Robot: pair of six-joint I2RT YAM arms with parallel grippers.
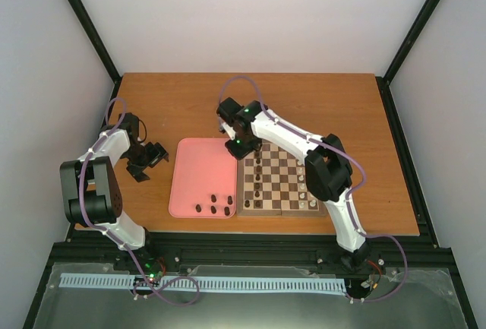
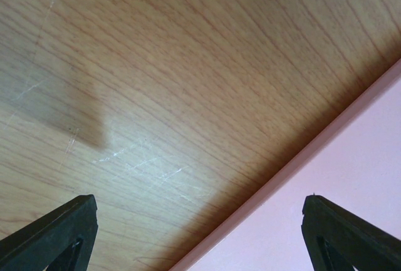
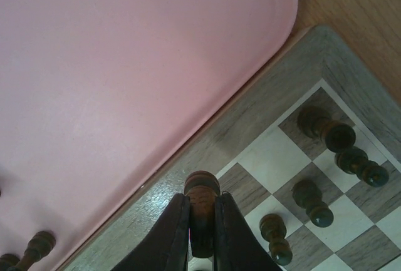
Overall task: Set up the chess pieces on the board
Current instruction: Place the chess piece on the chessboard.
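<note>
The black, wedge-shaped left fingers point(image 2: 62, 230) sit in the bottom corners of the left wrist view. They are spread wide with nothing between them. They hang over the brown wooden worktop point(image 1: 319, 109), just beside the left edge of the plain pink rectangular tray point(image 1: 194, 169).

A handful of tiny dark brown chess pieces point(image 1: 215, 209) are grouped near the tray's near edge. Close against the tray's right side lies the square wooden chessboard point(image 1: 281, 211), checkered dark brown and cream with a brown border.

Over the board's far-left corner, at the border next to the tray's rim, the right fingers point(image 3: 178, 221) pinch one dark brown chess piece point(image 3: 202, 186) upright by its stem. More dark pieces stand on the board's left files. A few cream-white chess pieces point(image 1: 304, 181) stand toward its right side.
</note>
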